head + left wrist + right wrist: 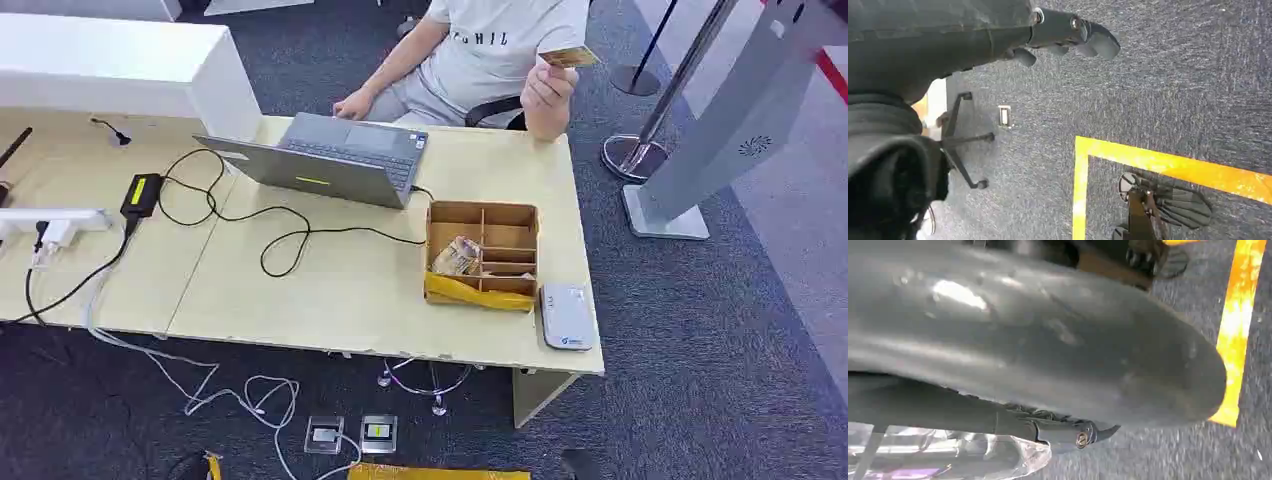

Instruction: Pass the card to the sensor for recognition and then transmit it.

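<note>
One card (568,57) at one o'clock: thin, stiff, slippery; pinch by edges. Left hand (1068,35) loosely spread, empty; right hand (1068,432) unreadable.

The left hand (1068,35) hangs above the grey carpet (1173,90), fingers stretched out and holding nothing. The right hand (1048,380) also hangs over the carpet, its fingers mostly hidden.

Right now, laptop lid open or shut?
Open. In the head view the laptop sits on the desk with its keyboard exposed facing the seated person, its lid tilted back toward the camera.
</note>
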You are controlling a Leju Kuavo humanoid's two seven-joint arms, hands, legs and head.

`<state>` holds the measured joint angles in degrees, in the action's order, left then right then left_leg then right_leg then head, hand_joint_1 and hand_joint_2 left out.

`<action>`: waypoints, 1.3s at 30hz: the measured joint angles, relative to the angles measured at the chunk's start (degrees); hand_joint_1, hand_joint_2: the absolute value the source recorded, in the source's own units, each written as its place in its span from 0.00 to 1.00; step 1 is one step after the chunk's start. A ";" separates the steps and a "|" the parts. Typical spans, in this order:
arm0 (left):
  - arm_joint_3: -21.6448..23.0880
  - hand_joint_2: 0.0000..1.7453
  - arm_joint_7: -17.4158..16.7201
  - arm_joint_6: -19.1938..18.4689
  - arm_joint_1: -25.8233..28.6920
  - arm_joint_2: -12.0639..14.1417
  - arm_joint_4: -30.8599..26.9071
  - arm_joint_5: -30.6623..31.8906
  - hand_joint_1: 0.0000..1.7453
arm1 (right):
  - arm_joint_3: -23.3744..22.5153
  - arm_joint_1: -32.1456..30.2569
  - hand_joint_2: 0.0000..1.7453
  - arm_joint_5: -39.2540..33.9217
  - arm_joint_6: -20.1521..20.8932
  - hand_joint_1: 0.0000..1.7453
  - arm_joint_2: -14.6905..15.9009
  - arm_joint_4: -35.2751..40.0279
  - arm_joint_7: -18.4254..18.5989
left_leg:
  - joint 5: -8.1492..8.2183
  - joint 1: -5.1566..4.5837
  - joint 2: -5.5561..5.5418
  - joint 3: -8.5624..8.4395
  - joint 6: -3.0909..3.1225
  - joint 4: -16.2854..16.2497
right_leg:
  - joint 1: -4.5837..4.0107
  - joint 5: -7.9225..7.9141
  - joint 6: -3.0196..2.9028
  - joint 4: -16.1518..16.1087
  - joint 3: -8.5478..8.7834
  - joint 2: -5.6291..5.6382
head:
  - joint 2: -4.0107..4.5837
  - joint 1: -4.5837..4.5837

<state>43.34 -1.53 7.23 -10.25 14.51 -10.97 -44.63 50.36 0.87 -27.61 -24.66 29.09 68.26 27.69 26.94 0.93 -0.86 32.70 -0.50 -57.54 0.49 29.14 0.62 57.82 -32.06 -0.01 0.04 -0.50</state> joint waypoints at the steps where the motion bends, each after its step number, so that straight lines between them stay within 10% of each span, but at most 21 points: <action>1: 0.00 0.00 0.00 0.04 0.01 0.00 0.00 0.00 0.00 | 0.00 0.12 0.00 -0.02 0.31 0.00 0.62 0.07 0.00 | 0.00 0.00 0.00 0.00 0.00 0.00 | 0.00 0.00 0.00 0.00 0.00 0.00 | 0.00 0.02; 12: 0.00 0.00 0.00 -0.26 0.04 0.04 0.00 0.24 0.00 | -2.67 -3.56 0.00 -6.53 -10.93 0.00 1.73 3.58 -1.69 | 0.04 0.02 0.04 0.00 -0.04 0.01 | -0.02 0.01 0.00 0.00 -0.02 0.00 | -0.02 -0.04; 17: 0.00 0.00 0.00 -0.26 0.03 0.07 0.00 0.44 0.00 | -12.05 -2.56 0.00 -3.37 -2.62 0.00 4.20 -0.10 -7.33 | 0.00 -0.09 0.02 0.02 0.03 0.00 | 0.10 -0.07 0.12 0.00 0.01 -0.01 | -0.02 0.02; 22: 0.00 0.00 0.94 -0.70 -0.01 0.35 0.00 1.35 0.00 | -26.62 6.02 0.00 5.48 11.29 0.00 6.85 -16.85 -21.50 | -0.21 -0.49 0.03 0.03 0.41 -0.03 | 0.50 -0.23 0.38 -0.02 -0.16 -0.01 | -0.02 -0.04; 39: 0.00 0.00 4.74 -1.70 0.57 0.98 0.07 2.99 0.00 | -54.00 25.50 0.00 7.61 13.46 0.00 23.22 -43.17 -28.48 | -0.05 -0.83 0.12 0.20 0.67 -0.03 | 0.83 -0.21 0.67 0.00 -0.20 0.07 | -0.02 -0.02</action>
<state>43.34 3.21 5.53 -9.68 15.50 -10.91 -41.64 -3.65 26.36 -20.00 -11.19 52.30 25.09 -0.78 26.89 0.10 -0.73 32.90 0.18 -57.56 1.32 28.93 1.29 57.82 -32.26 0.06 0.02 -0.52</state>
